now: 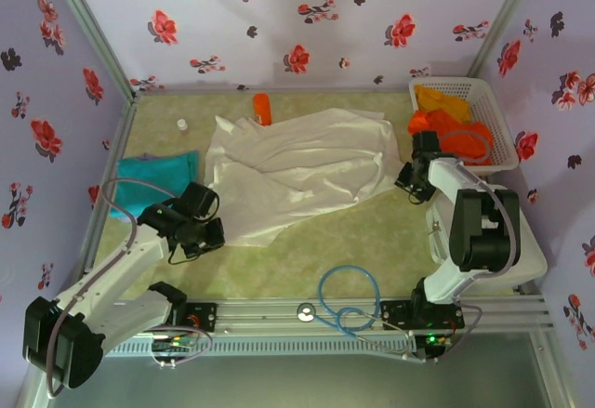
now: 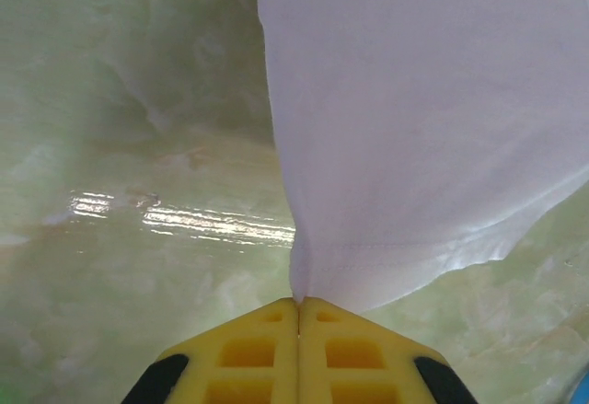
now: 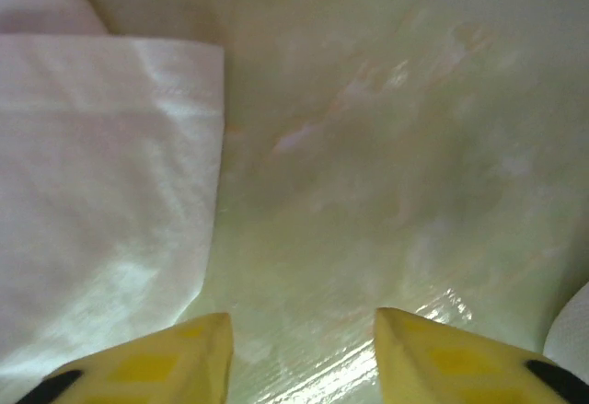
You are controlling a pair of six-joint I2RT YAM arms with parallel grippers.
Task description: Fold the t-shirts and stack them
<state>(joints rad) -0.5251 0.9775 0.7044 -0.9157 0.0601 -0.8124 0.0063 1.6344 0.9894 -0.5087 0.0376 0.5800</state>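
Green marbled bench (image 1: 372, 241) under flowered walls carries the white t-shirt (image 1: 297, 171), spread rumpled across the middle toward twelve o'clock. It looks light, limp and slightly slick, likely to drape and sag from any pinch; hems and corners seem the best holds, two at once. At its eight o'clock corner the left fingers (image 2: 276, 340) are clamped together on the hem, that arm bent sharply at the elbow. At its three o'clock edge the right fingers (image 3: 198, 353) stand apart close over the bench, cloth beside one finger, nothing between them, that arm folded at the elbow. A teal shirt (image 1: 153, 171) lies at nine o'clock; orange shirts (image 1: 451, 120) fill a basket (image 1: 502, 138) at two o'clock.
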